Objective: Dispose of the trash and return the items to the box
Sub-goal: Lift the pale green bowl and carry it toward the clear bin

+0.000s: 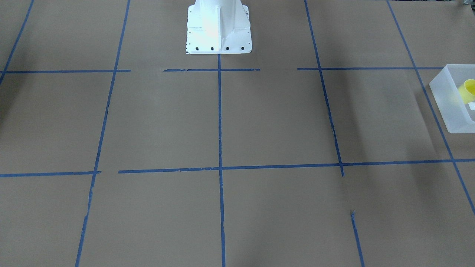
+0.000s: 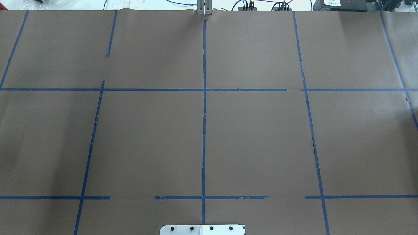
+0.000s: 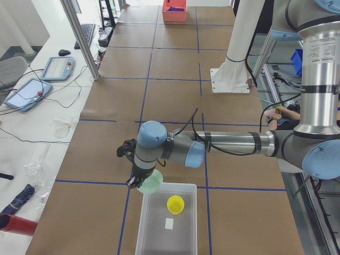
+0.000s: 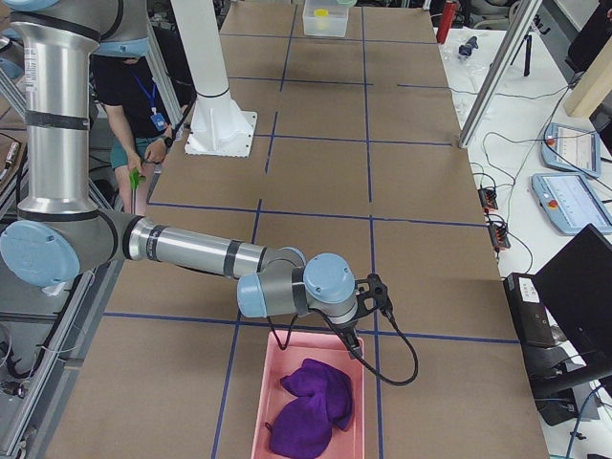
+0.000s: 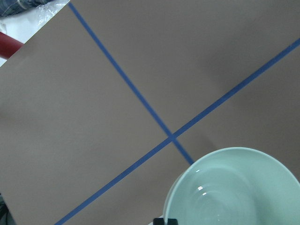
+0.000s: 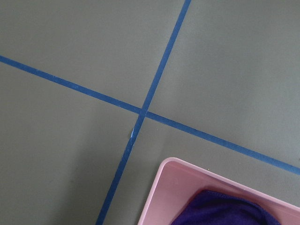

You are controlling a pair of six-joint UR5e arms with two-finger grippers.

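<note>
In the exterior left view my left gripper (image 3: 139, 183) holds the pale mint-green bowl (image 3: 152, 181) above the far left corner of the frosted-white box (image 3: 159, 241). In the left wrist view the bowl (image 5: 234, 187) fills the lower right, with a black fingertip (image 5: 165, 221) at its rim. The yellow cup (image 3: 176, 204) lies inside the box, and it also shows in the front-facing view (image 1: 468, 91) in the box (image 1: 447, 107). My right gripper (image 4: 354, 342) hangs over the far edge of a pink bin (image 4: 263, 416). I cannot tell whether it is open or shut.
The pink bin holds a purple cloth (image 4: 308, 406), and the right wrist view also shows the bin (image 6: 171, 187) and the cloth (image 6: 225, 208). The white robot base (image 1: 219, 29) stands at the table's middle edge. Tablets (image 3: 57, 66) and cables lie on the side table.
</note>
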